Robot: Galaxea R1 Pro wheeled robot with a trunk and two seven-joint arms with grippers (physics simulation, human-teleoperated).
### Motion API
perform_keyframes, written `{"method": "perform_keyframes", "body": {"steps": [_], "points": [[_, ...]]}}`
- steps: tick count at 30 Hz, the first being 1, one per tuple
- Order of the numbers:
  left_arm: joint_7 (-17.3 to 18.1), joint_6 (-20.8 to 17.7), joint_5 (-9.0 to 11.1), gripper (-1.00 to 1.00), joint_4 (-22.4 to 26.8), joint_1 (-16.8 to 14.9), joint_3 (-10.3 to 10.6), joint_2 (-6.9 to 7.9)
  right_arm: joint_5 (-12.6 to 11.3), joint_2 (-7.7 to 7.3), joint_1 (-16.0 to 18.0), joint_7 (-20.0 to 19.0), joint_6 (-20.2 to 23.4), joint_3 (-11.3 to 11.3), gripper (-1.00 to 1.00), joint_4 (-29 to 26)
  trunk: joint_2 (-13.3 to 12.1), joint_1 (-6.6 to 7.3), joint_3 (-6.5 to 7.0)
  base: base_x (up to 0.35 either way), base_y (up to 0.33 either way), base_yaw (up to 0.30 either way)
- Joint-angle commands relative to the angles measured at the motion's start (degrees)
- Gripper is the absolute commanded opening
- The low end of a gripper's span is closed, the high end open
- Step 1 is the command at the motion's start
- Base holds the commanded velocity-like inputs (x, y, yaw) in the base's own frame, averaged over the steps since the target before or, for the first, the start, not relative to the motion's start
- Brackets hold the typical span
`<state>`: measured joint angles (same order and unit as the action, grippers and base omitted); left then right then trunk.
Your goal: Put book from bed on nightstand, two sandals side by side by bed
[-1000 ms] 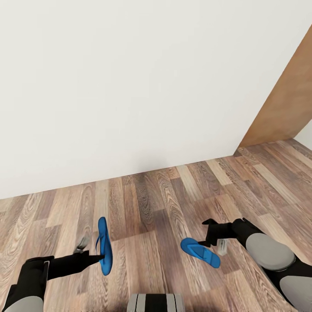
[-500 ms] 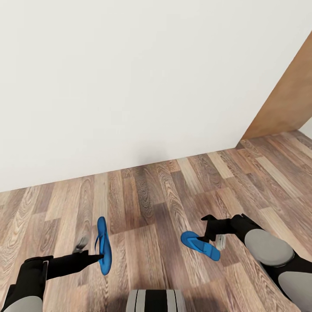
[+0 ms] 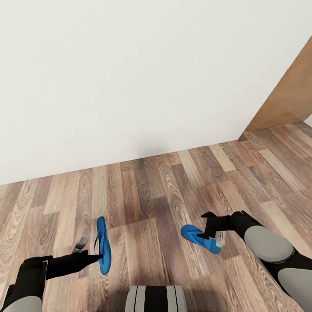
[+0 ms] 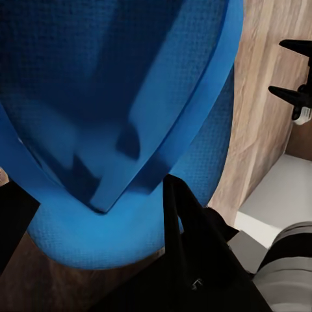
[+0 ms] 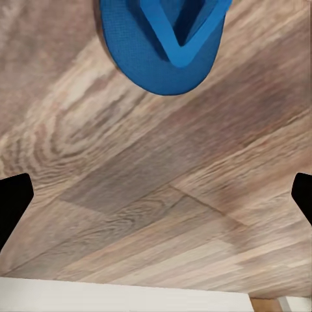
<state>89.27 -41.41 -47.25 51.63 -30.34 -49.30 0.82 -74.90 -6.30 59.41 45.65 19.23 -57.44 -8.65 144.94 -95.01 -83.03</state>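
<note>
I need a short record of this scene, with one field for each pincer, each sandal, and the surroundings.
left pincer: shut on first sandal
first sandal: blue, held on its edge
right pincer: open, close over second sandal
second sandal: blue, flat on floor, strap up
surroundings: wood-plank floor, white wall

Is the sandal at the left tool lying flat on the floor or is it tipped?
Tipped. The sandal stands on its edge, thin in the head view, pinched at the left tool above the floor.
</note>
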Motion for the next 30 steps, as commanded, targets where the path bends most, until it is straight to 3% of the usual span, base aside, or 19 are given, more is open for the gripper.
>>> {"method": "perform_keyframes", "body": {"steps": [1, 24, 30], "points": [[0.6, -0.6, -0.6, -1.00, 0.0, -0.1, -0.2, -0.03, -0.1, -0.01, 0.1, 0.3, 0.4, 0.1, 1.00, -0.1, 0.0, -0.01, -0.27, 0.000, 0.000, 0.000], [0.6, -0.6, -0.3, -1.00, 0.8, 0.0, 0.1, -0.36, 0.1, 0.06, 2.3, 0.3, 0.4, 0.1, 1.00, -0.1, 0.3, -0.61, -5.36, 0.000, 0.000, 0.000], [0.6, -0.6, 2.3, -1.00, 1.6, 0.3, 0.1, -0.35, 0.1, 0.06, 2.5, 0.3, 0.4, 0.1, 1.00, -0.1, 0.4, -0.76, -6.69, 0.000, 0.000, 0.000]]}}
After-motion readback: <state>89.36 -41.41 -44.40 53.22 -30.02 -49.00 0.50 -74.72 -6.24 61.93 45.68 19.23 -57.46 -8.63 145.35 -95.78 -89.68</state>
